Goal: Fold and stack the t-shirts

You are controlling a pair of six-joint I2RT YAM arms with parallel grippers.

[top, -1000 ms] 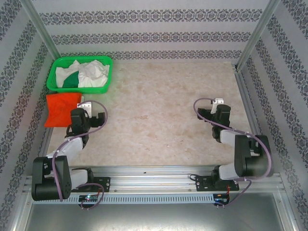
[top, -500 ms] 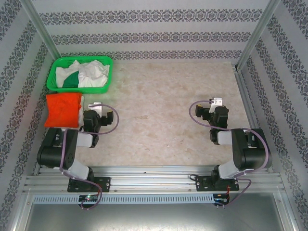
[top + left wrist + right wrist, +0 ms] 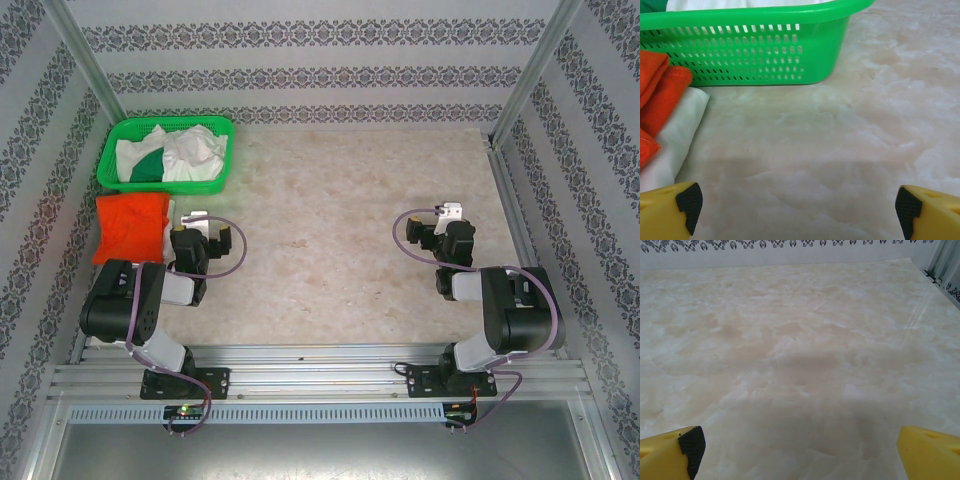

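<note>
Shirts lie at the left of the desk. We see the orange-red t-shirt folded on a white t-shirt, just beside the green basket. The basket holds white shirts and a dark green shirt. Our left hand and right hand are open, holding nothing.

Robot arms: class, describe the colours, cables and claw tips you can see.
Both the left arm and right arm are black with silver-grey links and a looping purple cable. The left claw and right claw have yellow fingers with black pads.
</note>
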